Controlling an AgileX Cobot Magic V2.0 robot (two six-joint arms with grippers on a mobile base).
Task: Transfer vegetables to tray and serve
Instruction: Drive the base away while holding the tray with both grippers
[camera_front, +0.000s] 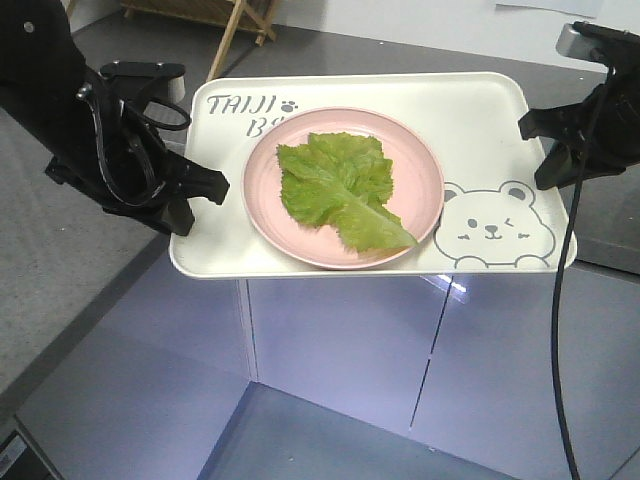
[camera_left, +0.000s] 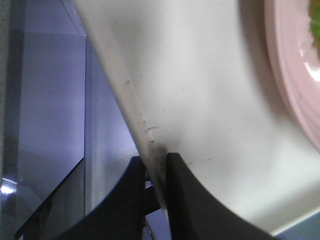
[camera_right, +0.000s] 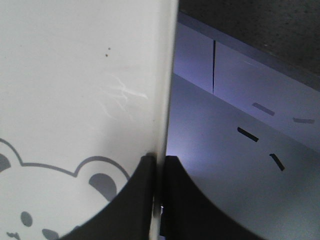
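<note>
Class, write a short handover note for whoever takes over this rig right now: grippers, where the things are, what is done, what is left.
Grippers: the left gripper is shut on the left rim of the tray; the right gripper is shut on the right rim.
Things: the lettuce lies on the pink plate, which sits mid-tray. The tray appears to be held up between the arms.
Done: lettuce on the tray, tray gripped.
Left: carry it level, set it down to serve, release.

Shows a round pink plate (camera_front: 421, 170) mid-frame. Below, a glossy white cabinet (camera_front: 340, 340) with a dark vertical seam. Far back, wooden legs (camera_front: 228, 40) on grey floor (camera_front: 60, 240).
</note>
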